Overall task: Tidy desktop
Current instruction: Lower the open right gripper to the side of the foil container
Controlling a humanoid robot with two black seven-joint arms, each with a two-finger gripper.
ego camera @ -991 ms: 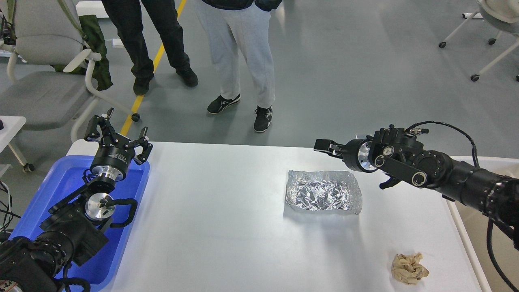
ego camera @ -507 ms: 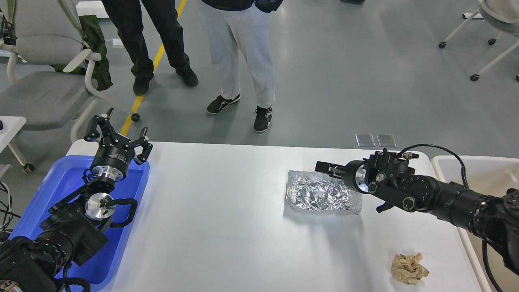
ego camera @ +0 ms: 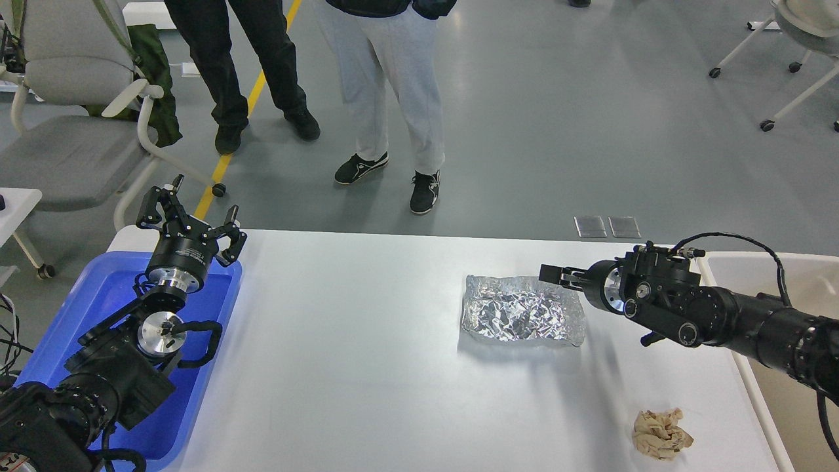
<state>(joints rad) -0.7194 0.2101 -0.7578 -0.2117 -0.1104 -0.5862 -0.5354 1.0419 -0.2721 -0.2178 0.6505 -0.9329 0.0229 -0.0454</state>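
Crinkled silver foil tray on glossy white desktop; right gripper beside it, aperture unclear. Left gripper splayed wide. Crumpled beige paper wad.

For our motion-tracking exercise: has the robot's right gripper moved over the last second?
Yes. The right gripper has dropped and drawn back rightward, now at the far right corner of the foil tray, which has stayed put on the desktop.

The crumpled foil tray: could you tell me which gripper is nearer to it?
Right. The right gripper sits at the foil tray's far right corner; the left gripper hangs over the blue tray.
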